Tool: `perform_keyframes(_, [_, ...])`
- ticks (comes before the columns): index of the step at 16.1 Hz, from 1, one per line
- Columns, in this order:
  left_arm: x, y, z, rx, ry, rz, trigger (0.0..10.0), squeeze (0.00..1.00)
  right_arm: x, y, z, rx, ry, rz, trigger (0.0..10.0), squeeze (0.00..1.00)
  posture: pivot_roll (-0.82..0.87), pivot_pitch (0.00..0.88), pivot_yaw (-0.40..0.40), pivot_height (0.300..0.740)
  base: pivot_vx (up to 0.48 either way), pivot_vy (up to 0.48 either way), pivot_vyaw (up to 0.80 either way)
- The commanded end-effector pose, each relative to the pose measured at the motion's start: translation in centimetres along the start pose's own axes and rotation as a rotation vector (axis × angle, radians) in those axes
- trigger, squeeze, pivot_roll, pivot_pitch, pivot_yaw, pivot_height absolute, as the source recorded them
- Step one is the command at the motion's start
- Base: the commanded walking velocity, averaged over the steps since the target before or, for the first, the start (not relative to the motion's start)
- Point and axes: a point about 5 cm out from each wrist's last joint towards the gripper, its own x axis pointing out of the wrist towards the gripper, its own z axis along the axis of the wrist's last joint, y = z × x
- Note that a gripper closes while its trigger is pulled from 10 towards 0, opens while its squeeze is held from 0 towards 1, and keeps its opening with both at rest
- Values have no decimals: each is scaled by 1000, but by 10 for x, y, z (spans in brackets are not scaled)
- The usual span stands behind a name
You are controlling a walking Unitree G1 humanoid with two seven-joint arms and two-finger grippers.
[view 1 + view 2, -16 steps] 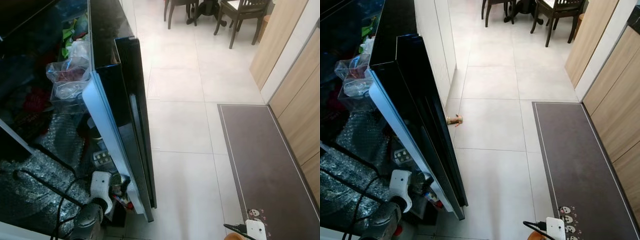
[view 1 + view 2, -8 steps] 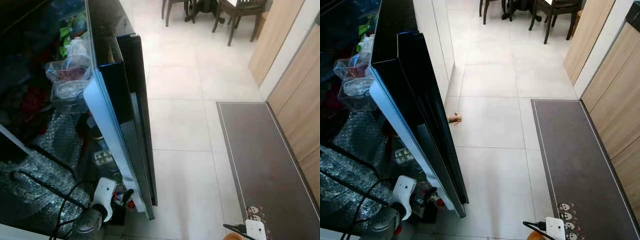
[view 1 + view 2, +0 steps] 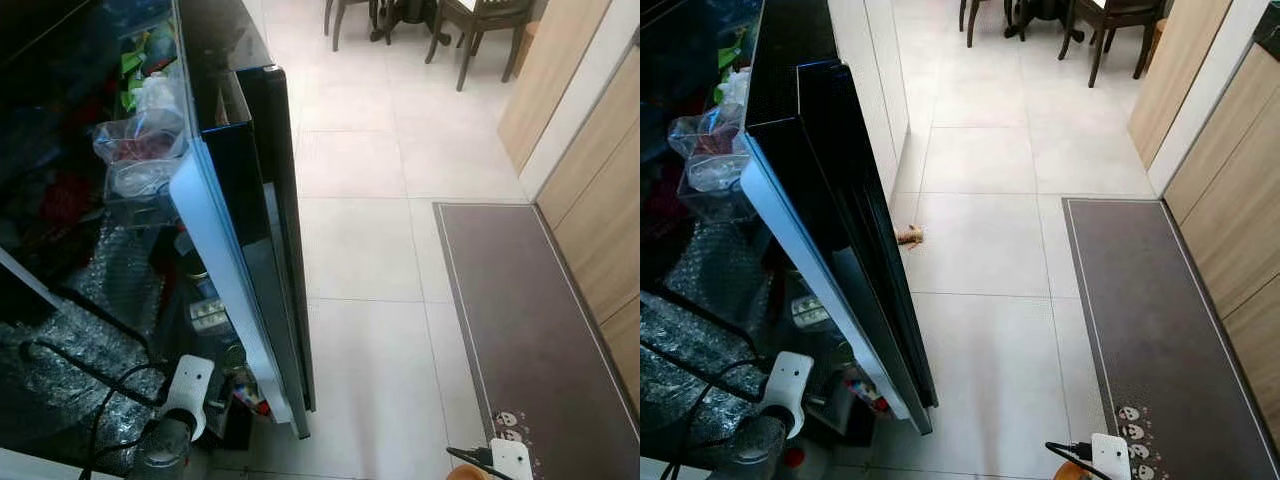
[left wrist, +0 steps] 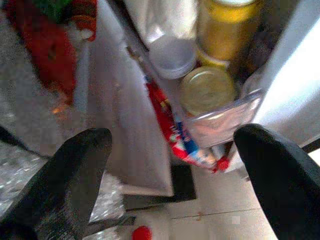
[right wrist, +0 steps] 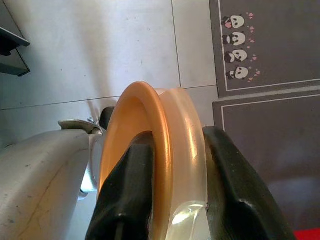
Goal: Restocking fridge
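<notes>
The fridge's black door [image 3: 250, 200] stands open at my left, and its upper shelf holds a clear plastic bag [image 3: 140, 150]. My left gripper [image 4: 172, 145] is open, low beside the door's bottom shelf, its white wrist [image 3: 185, 385] by the door's lower corner. That shelf holds a gold-lidded jar [image 4: 207, 90], a yellow jar [image 4: 227, 25], a white cup [image 4: 172, 57] and a red packet [image 4: 170, 125]. My right gripper [image 5: 175, 150] hangs low at my right side, shut on a round orange-rimmed translucent container [image 5: 165, 165] over the tiled floor.
A brown mat [image 3: 530, 330] lies along wooden cabinets [image 3: 600, 180] on the right. Dark chairs [image 3: 490, 30] stand at the far end. A small tan object [image 3: 910, 236] lies on the tiles by the fridge. Silvery wrap [image 3: 70, 350] and a black cable [image 3: 90, 365] lie beside my left arm.
My left wrist has drawn back a little to the left from the door's lower corner, and its fingers still show in the head views. The right arm holds still.
</notes>
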Motion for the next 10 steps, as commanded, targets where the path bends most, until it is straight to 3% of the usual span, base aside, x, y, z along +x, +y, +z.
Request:
perform_keyframes(1, [-3, 5, -6, 28, 31, 27, 10000, 0, 0, -1, -2, -3, 11, 1, 10000, 0, -181, 110, 32, 740, 0, 0, 0])
perform_keyframes(4, [0, 5, 0, -58, 9, 89, 10000, 0, 0, -1, -2, -4, 12, -1, 10000, 0, -181, 110, 32, 740, 0, 0, 0])
perform_keyframes(7, [3, -6, 6, -226, -31, 26, 10000, 0, 0, -1, -2, -5, 11, -2, 10000, 0, -185, 111, 31, 740, 0, 0, 0])
perform_keyframes(10, [3, -9, 6, -271, -32, 2, 10000, 0, 0, -1, -2, -5, 11, -1, 10000, 0, -185, 112, 30, 740, 0, 0, 0])
